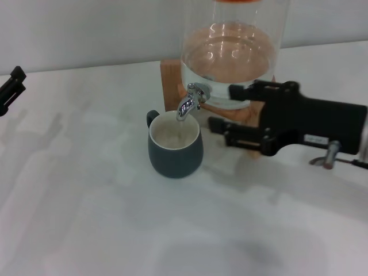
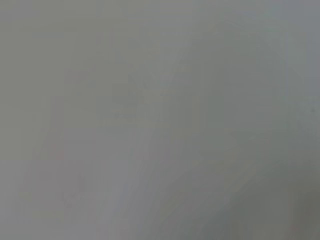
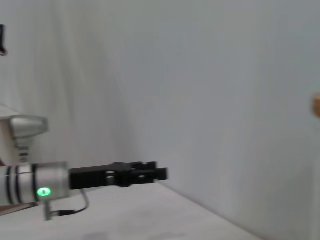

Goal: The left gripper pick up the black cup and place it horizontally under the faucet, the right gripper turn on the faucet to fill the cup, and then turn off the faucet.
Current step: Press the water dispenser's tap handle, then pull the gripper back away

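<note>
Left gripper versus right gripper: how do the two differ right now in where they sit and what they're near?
The right gripper reaches in from the right, fingers apart, its tips beside the faucet and above the black cup. The left gripper sits back at the table's far left edge, well clear of the cup. The right gripper is almost wholly in the head view; the left shows only a tip there, its open fingers seen from the side in the right wrist view. Neither holds anything.

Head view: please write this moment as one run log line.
black cup upright under faucet | right gripper open, beside faucet | left gripper parked far left
</note>
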